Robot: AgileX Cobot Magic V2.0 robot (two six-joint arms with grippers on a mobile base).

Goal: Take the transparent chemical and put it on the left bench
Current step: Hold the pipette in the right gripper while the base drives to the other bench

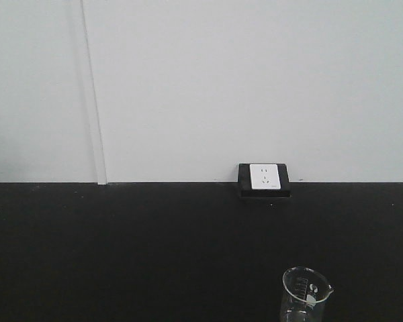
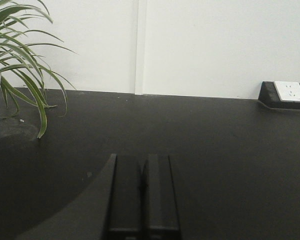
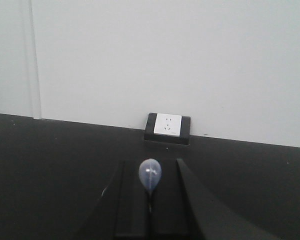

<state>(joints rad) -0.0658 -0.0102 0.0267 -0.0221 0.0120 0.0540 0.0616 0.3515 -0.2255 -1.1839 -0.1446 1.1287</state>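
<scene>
A clear glass beaker with printed graduation marks stands on the black bench at the bottom right of the front view; its base is cut off by the frame edge. My right gripper is shut on the thin handle of a small metal spoon, whose bowl sticks up between the fingers. It hovers over the black bench and faces the wall. My left gripper is shut and empty, low over the black bench. Neither gripper shows in the front view.
A white wall socket on a black base sits at the back of the bench; it also shows in the left wrist view and the right wrist view. A potted spider plant stands at the far left. A white wall bounds the bench's back edge.
</scene>
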